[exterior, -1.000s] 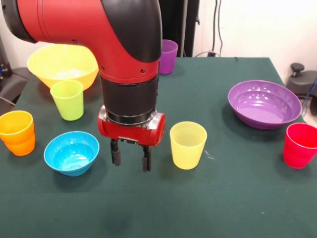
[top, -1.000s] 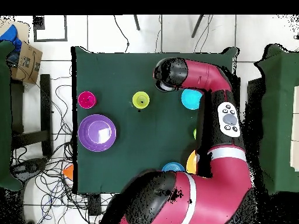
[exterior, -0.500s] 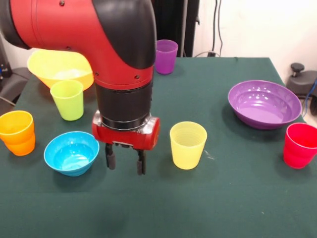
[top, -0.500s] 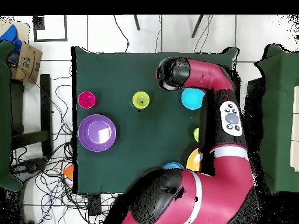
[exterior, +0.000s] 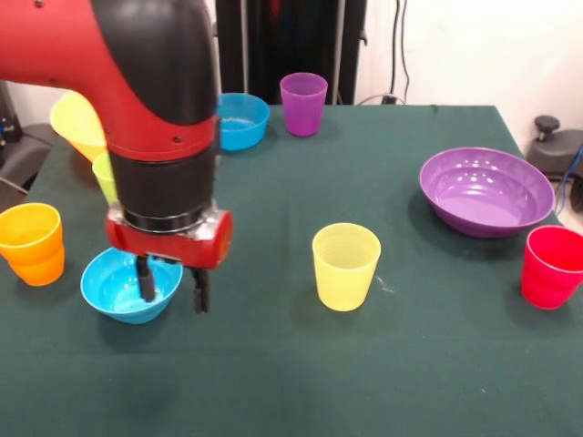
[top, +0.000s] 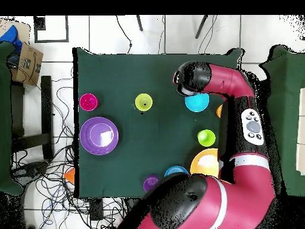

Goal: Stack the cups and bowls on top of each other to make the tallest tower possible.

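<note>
Front view shows the gripper (exterior: 170,289) hanging over the right rim of a small blue bowl (exterior: 123,289) at about 8 o'clock on the green bench (exterior: 410,364); its jaws stand apart, one finger inside the bowl's mouth and the other just outside the rim, holding nothing. At 9 o'clock of that bowl stands the orange cup (exterior: 32,242), near but not touching. The lime green cup (exterior: 103,173) and a large yellow-orange bowl (exterior: 77,120) lie partly hidden behind the red and black arm (exterior: 146,109). A second blue bowl (exterior: 240,120) sits at 12 o'clock on the bench with the purple cup (exterior: 303,104) just beside it on its right. The yellow cup (exterior: 346,266) stands alone near the middle, well apart from the gripper. The wide purple bowl (exterior: 485,191) rests at 3 o'clock, with the red cup (exterior: 551,267) near its lower right (no piece is stacked on another here). Overhead, the arm's wrist (top: 193,79) covers the edge of the blue bowl (top: 198,102), and the yellow cup (top: 143,102) sits at 9 o'clock of it.
</note>
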You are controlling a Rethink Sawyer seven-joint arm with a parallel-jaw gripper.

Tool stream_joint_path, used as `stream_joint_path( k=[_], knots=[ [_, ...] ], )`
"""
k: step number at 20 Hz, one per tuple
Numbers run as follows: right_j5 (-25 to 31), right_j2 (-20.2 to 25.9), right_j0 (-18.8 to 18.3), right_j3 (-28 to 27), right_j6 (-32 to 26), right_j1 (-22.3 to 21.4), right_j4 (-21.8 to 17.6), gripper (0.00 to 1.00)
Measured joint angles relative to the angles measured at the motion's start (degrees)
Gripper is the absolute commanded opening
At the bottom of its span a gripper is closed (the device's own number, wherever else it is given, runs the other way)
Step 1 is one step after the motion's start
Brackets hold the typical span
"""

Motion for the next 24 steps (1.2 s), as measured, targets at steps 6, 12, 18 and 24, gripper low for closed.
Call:
stream_joint_path(
  k=[6, 12, 18, 24],
  knots=[
    [0.0, 0.0, -1.9, 0.2, -1.1, -0.7, -1.0, 1.00],
    [0.0, 0.0, -3.4, 0.7, -1.4, -1.2, -1.2, 1.00],
    [0.0, 0.2, -4.1, 1.4, -1.4, -1.2, -1.2, 1.00],
    [0.0, 1.1, -4.6, 3.3, -1.4, -1.0, -0.7, 1.00]
  ],
)
